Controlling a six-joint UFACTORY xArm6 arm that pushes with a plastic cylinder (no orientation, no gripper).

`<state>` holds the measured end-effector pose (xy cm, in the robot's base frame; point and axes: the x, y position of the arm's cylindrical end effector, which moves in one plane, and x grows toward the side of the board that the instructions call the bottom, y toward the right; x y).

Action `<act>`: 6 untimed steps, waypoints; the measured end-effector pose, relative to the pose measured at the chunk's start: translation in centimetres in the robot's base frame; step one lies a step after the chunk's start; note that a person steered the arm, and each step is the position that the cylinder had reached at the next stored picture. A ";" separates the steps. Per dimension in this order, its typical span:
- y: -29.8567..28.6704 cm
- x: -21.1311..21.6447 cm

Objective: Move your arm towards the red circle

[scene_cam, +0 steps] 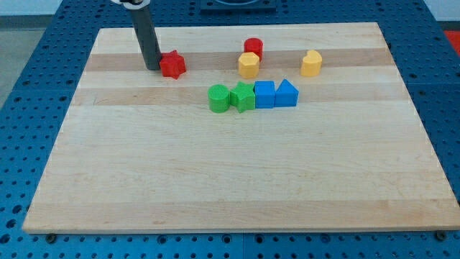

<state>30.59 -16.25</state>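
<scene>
Wooden board (pixel 237 180), two red, two yellow, two green, two blue blocks, my tip (pixel 152 67) beside red star (pixel 172 65), no pincer visible

This is looking like a robotics lab — a pale wooden surface (pixel 237 180) is lying on a blue perforated bench (pixel 21 86) studded with a mounting-hole grid, and small coloured test blocks are sitting on it — a bench rig, nothing domestic.
</scene>
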 end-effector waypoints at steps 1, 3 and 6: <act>-0.1 0.0; -2.8 2.4; 4.6 0.1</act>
